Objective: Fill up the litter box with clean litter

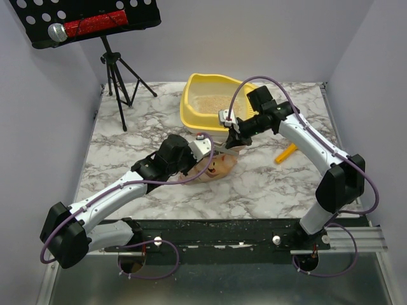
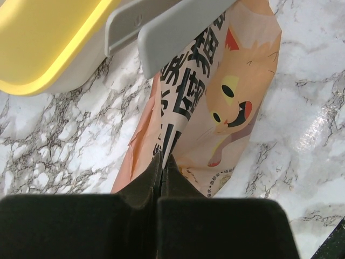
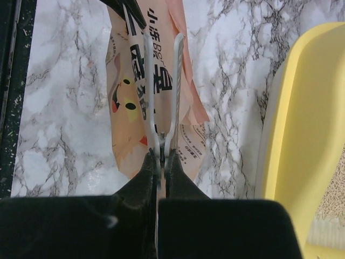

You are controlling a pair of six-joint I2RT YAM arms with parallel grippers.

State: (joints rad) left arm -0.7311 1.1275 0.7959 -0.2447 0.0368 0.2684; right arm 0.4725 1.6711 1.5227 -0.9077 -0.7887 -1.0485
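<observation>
The yellow litter box point(image 1: 194, 111) stands at the back middle with pale beige clean litter point(image 1: 213, 101) inside. Its rim also shows in the left wrist view point(image 2: 48, 48) and in the right wrist view point(image 3: 291, 135), with litter point(image 3: 337, 194) at that frame's edge. A tan-pink cartoon bag point(image 1: 219, 168) lies in front of the box. My left gripper point(image 1: 205, 147) is shut on the bag's edge point(image 2: 215, 97), fingertips meeting on it point(image 2: 163, 162). My right gripper point(image 1: 233, 136) is shut point(image 3: 161, 156) on a white-grey clip point(image 3: 161, 81) on the bag point(image 3: 129, 108). The clip also shows in the left wrist view point(image 2: 178, 27).
A small yellow-orange scoop point(image 1: 286, 153) lies on the marble table right of the bag. A black tripod stand point(image 1: 117, 76) stands at the back left, its tray holding a microphone point(image 1: 58, 32). Grey walls close in three sides. A black rail point(image 1: 216, 232) runs along the near edge.
</observation>
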